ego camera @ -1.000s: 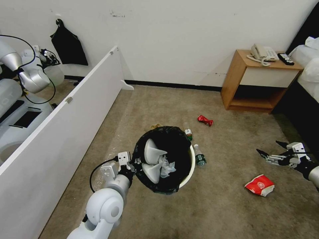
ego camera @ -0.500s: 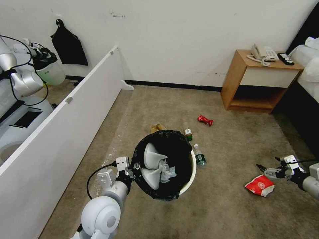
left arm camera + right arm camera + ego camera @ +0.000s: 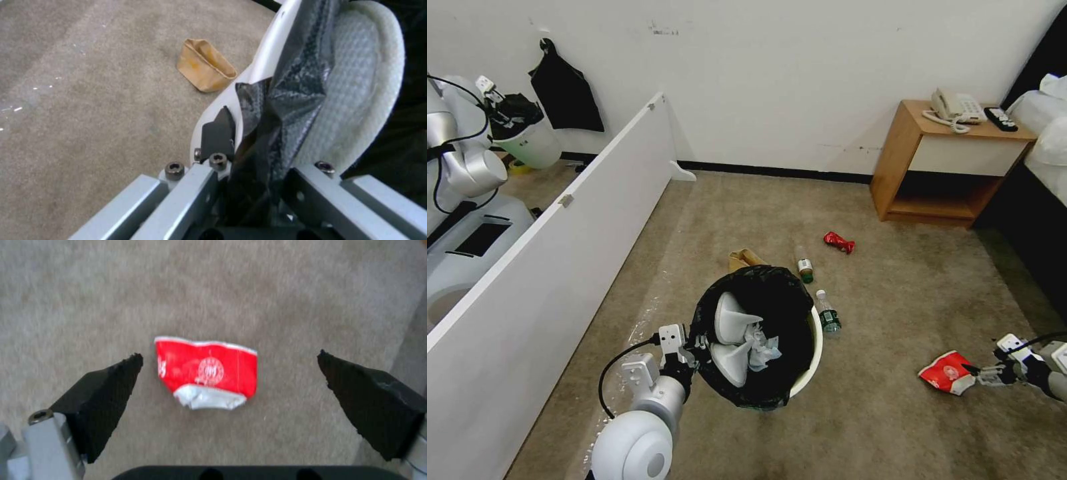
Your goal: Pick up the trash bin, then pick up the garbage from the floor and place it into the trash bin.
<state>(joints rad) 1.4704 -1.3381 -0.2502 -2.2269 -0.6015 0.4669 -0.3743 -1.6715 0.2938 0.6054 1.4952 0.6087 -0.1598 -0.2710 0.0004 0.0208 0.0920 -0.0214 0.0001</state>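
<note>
The left gripper (image 3: 694, 347) is clamped on the left rim of the bin (image 3: 812, 347), pinching the black bag (image 3: 285, 100) folded over the edge. The bin is tilted, its mouth facing the head camera. Inside lie two white slippers (image 3: 730, 333) and crumpled tissue (image 3: 760, 343). To the right, low over the carpet (image 3: 894, 413), the right gripper (image 3: 984, 373) has its jaws spread wide, the red-white snack packet (image 3: 206, 371) lying flat between the fingertips (image 3: 106, 386) without touching them. Just beyond the bin, on its right side, a green-labelled bottle (image 3: 827, 313) lies on the carpet; a second bottle (image 3: 804, 263) and a tan paper bag (image 3: 746, 257) sit behind the bin. Farther off lies a crushed red wrapper (image 3: 838, 241), with a wooden nightstand (image 3: 940, 167) against the wall.
</note>
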